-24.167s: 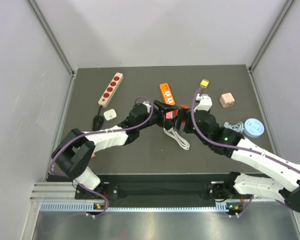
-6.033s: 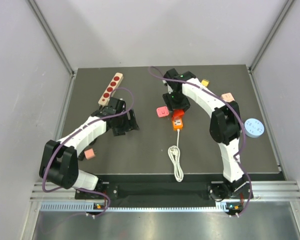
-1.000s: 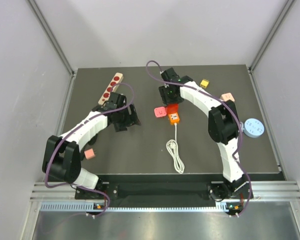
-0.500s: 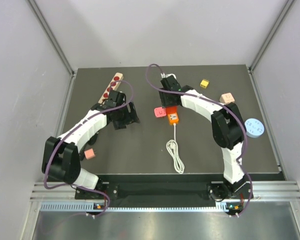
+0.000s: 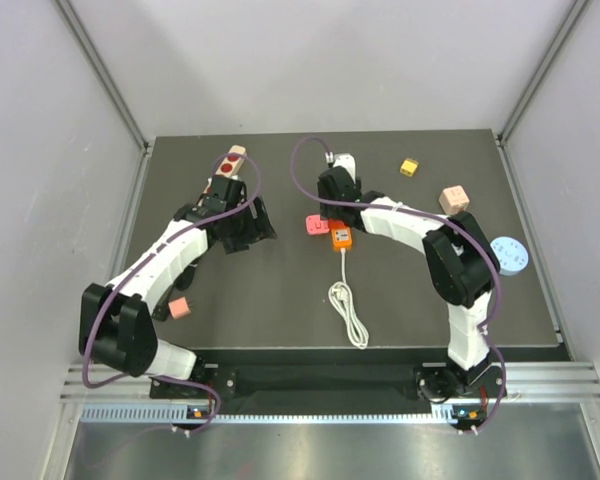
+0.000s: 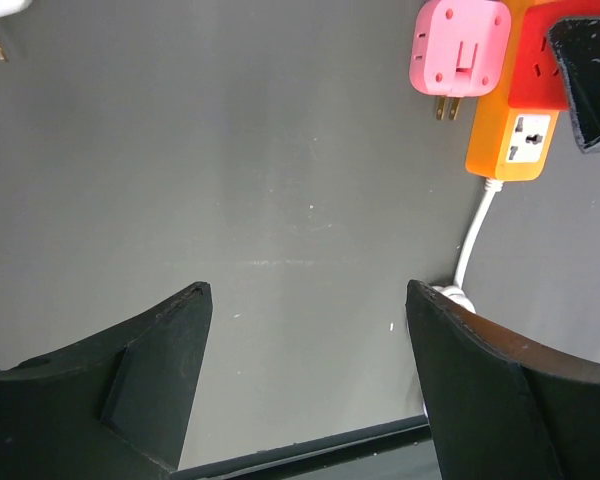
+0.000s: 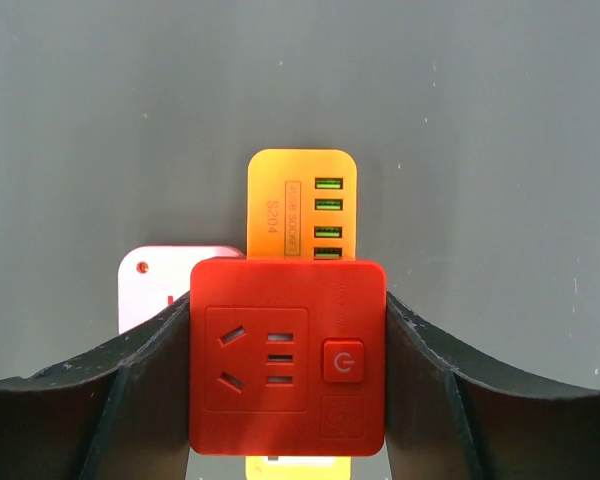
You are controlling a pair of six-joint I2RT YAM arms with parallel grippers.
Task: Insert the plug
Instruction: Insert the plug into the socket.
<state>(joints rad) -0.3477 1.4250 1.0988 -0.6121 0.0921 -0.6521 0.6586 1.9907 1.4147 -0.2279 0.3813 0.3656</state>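
The plug (image 7: pixel 287 355), a bright red square block with a socket face and a power button, sits between my right gripper's (image 7: pixel 287 300) fingers. Both fingers press its sides, so that gripper is shut on it. Directly beneath lies the orange power strip (image 7: pixel 301 205), and in the left wrist view the plug (image 6: pixel 535 75) rests on the middle of the strip (image 6: pixel 510 140). I cannot tell how deep it is seated. From above, the right gripper (image 5: pixel 332 213) covers the plug. My left gripper (image 5: pixel 245 225) hovers open over bare mat, left of the strip (image 5: pixel 341 238).
A pink adapter (image 5: pixel 312 225) lies against the strip's left side. The strip's white cord (image 5: pixel 349 312) coils toward the near edge. A beige strip with red sockets (image 5: pixel 229 166), a yellow cube (image 5: pixel 409 167), a peach cube (image 5: pixel 453 198) and a blue disc (image 5: pixel 508 255) lie around.
The right wrist has swung back and to the left, still holding the plug, and the strip has shifted slightly toward me. The left gripper has moved well to the left.
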